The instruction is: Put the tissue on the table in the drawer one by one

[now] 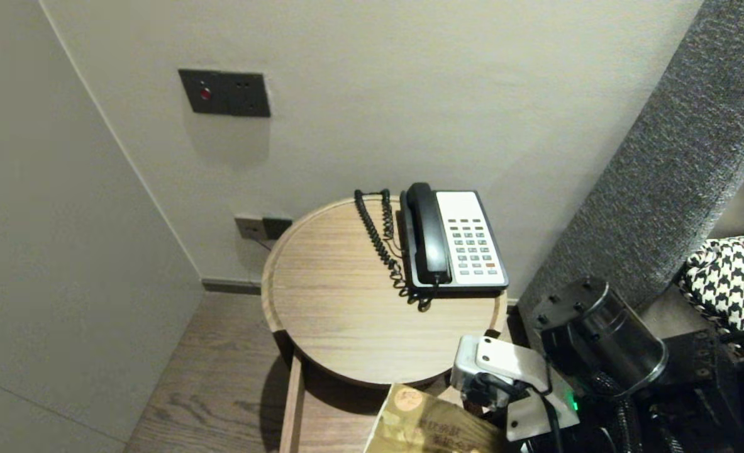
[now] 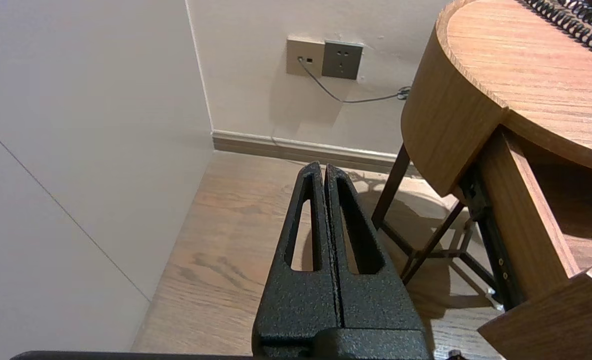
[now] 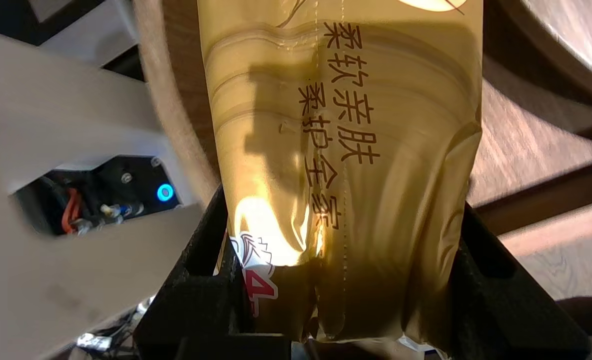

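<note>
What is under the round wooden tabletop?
A pulled-out wooden drawer, bare where its floor shows, and dark table legs. The tabletop hides the drawer's back, and the gold pack in the right hand covers its right part.

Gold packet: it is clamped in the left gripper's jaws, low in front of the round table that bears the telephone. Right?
No: the right gripper holds the gold packet, as the right wrist view shows; the left gripper is shut on nothing beside the round table. The rest stands: packet low in front, telephone on the table.
</note>
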`<state>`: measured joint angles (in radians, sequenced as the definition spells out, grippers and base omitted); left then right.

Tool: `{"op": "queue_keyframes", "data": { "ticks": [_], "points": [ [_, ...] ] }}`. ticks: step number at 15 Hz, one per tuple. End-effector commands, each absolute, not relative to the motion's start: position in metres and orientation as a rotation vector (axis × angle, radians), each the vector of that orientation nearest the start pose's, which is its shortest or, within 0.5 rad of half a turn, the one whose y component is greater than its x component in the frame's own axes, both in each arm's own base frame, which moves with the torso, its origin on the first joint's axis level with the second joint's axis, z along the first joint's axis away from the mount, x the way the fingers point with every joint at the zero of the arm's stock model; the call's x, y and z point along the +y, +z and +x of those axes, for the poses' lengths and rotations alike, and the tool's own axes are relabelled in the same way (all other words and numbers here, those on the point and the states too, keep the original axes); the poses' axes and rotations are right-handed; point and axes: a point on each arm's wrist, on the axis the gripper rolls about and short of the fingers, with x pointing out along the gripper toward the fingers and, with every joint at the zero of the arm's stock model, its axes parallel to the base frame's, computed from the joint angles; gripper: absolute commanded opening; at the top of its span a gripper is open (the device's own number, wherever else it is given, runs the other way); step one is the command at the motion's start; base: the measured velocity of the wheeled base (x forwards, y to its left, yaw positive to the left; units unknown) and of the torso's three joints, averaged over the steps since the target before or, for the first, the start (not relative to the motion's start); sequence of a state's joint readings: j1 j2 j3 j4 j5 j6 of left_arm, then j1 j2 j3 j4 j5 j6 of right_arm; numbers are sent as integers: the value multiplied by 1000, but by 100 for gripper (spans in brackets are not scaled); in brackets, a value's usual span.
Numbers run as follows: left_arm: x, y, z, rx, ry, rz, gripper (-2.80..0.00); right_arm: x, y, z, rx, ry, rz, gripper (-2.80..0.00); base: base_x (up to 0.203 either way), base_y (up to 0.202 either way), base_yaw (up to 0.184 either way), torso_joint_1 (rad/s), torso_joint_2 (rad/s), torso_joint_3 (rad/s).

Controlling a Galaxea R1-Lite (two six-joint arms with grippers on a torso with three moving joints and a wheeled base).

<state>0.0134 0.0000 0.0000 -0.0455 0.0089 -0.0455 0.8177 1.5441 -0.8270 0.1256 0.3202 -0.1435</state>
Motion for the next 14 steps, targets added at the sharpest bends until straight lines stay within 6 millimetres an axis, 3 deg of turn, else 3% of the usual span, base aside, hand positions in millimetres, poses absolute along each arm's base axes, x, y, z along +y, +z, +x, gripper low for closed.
{"op": "queue_keyframes", "data": {
  "ticks": [1, 5, 14],
  "points": [
    [0, 80, -23, -48, 22, -46, -280, 191, 154, 167, 830, 1138, -363, -280, 0, 0, 0, 0, 0, 0],
    [0, 80, -23, -49, 22, -46, -280, 209, 140, 173, 873, 1165, -396, -280, 0, 0, 0, 0, 0, 0],
    [0, 80, -23, -49, 22, -46, -280, 228, 118, 185, 932, 1174, -434, -280, 0, 0, 0, 0, 0, 0]
  ]
}}
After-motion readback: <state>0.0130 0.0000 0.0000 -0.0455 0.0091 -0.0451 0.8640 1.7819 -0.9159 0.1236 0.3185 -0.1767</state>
